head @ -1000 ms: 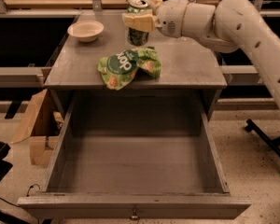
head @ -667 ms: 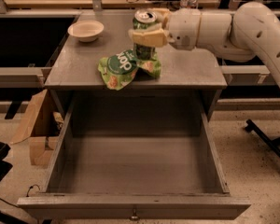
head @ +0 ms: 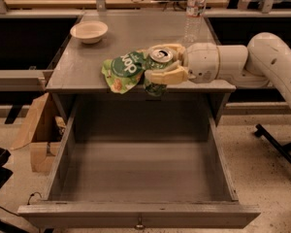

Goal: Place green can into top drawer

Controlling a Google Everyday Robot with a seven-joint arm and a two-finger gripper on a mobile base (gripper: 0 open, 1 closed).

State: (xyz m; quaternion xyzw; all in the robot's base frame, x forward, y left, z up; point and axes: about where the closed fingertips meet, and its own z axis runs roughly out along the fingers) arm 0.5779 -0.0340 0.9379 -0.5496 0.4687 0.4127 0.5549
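The green can (head: 156, 74), with a silver top and pull tab, is held upright in my gripper (head: 166, 62), whose cream fingers (head: 167, 76) close around its sides. It hangs at the front edge of the cabinet top, over the back of the open top drawer (head: 140, 176). The drawer is wide, grey and pulled fully out, with a small knob (head: 139, 223) on its front panel and nothing inside.
A flat green snack bag (head: 122, 70) lies on the cabinet top just left of the can. A white bowl (head: 88, 31) sits at the back left, a clear water bottle (head: 194, 11) at the back right. A cardboard box (head: 36, 135) stands left of the drawer.
My gripper has carried the can forward and down, from above the cabinet top's rear to its front edge over the drawer.
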